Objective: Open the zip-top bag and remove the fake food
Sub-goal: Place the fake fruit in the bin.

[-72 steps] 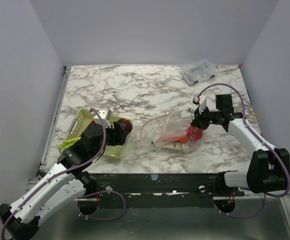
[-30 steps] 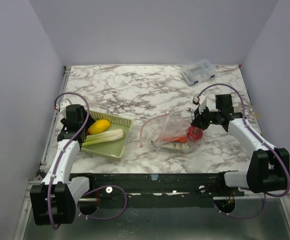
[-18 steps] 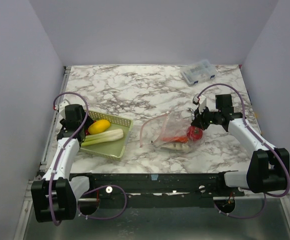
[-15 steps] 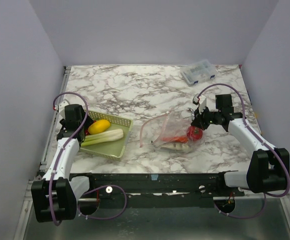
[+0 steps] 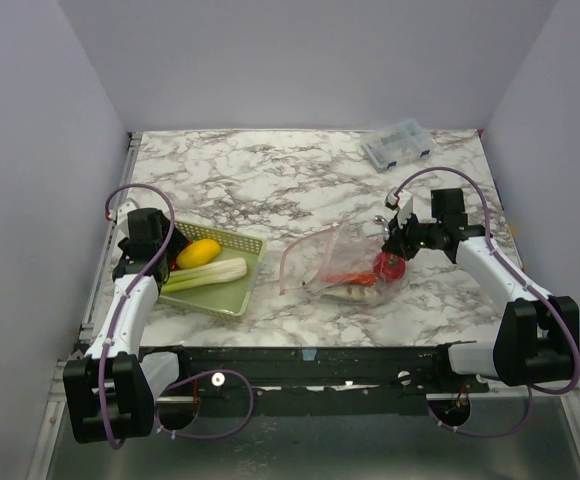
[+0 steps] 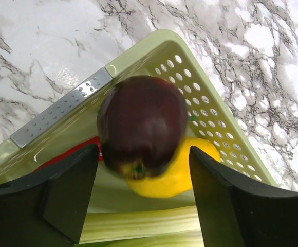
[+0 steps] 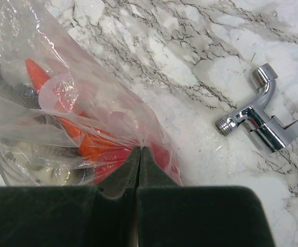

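The clear zip-top bag (image 5: 332,262) lies on the marble with a red round fruit (image 5: 390,265), an orange carrot (image 7: 79,139) and other pieces inside. My right gripper (image 7: 140,149) is shut on a pinch of the bag's plastic at its right end (image 5: 396,250). My left gripper (image 6: 143,154) is open over the left end of the pale green basket (image 5: 246,290). A blurred dark maroon ball (image 6: 141,126) sits loose between its fingers, touching neither. Below it lie the yellow piece (image 6: 174,175), pale green stalk (image 6: 144,224) and red chili (image 6: 67,154).
A chrome pipe fitting (image 7: 262,110) lies on the marble just beyond the bag. A small clear compartment box (image 5: 398,142) stands at the back right. The basket's mesh wall (image 6: 216,118) and grey label strip (image 6: 61,113) are close ahead of the left fingers.
The left arm has swung from the basket's right side to its left end. The maroon ball it gripped is now loose between open jaws. The right arm has not moved.
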Tool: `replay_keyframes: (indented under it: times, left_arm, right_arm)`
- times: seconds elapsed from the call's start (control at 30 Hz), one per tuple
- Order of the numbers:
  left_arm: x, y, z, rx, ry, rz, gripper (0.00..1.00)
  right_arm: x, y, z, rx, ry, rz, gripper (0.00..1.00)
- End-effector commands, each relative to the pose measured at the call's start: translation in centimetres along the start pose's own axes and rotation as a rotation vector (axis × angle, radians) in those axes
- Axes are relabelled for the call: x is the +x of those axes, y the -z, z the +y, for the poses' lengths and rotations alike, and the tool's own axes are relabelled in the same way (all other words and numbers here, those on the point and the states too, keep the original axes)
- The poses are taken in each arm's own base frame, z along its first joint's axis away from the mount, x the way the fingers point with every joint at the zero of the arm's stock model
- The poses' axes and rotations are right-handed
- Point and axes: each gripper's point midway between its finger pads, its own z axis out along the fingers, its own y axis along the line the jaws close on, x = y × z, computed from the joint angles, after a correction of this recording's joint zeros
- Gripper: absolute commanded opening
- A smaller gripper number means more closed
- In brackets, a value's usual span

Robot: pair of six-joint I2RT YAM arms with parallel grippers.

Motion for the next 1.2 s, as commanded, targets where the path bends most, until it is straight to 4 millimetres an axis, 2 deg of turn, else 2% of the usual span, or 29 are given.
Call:
replay_keyframes:
  times: [0.0, 0.23, 0.63, 0.77, 1.0, 1.17]
  left_arm:
    - [-1.8, 0.6, -1.2, 0.049, 0.013, -0.044, 0.74]
    - [-1.9, 0.8, -1.2, 0.056, 0.014, -0.046, 0.78]
    - [-2.6, 2.3, -2.3, 0.117, 0.007, -0.058, 0.94]
    - [-2.4, 3.1, -3.3, 0.187, -0.020, -0.045, 0.99]
    - [-1.1, 5.0, -5.3, 0.356, -0.086, -0.013, 0.98]
    - [-0.2, 7.1, -6.8, 0.496, -0.112, -0.006, 0.99]
  right_arm:
    - [0.6, 0.0, -0.3, 0.009, 0.002, 0.017, 0.00]
    - [0.5, 0.0, -0.3, 0.010, 0.005, 0.014, 0.00]
    - [0.5, 0.0, -0.3, 0.007, 0.002, 0.016, 0.00]
    - [0.6, 0.0, -0.3, 0.007, 0.004, 0.016, 0.00]
    - [0.6, 0.0, -0.2, 0.003, 0.001, 0.019, 0.00]
    - [0.7, -0.1, -0.2, 0.000, 0.000, 0.019, 0.00]
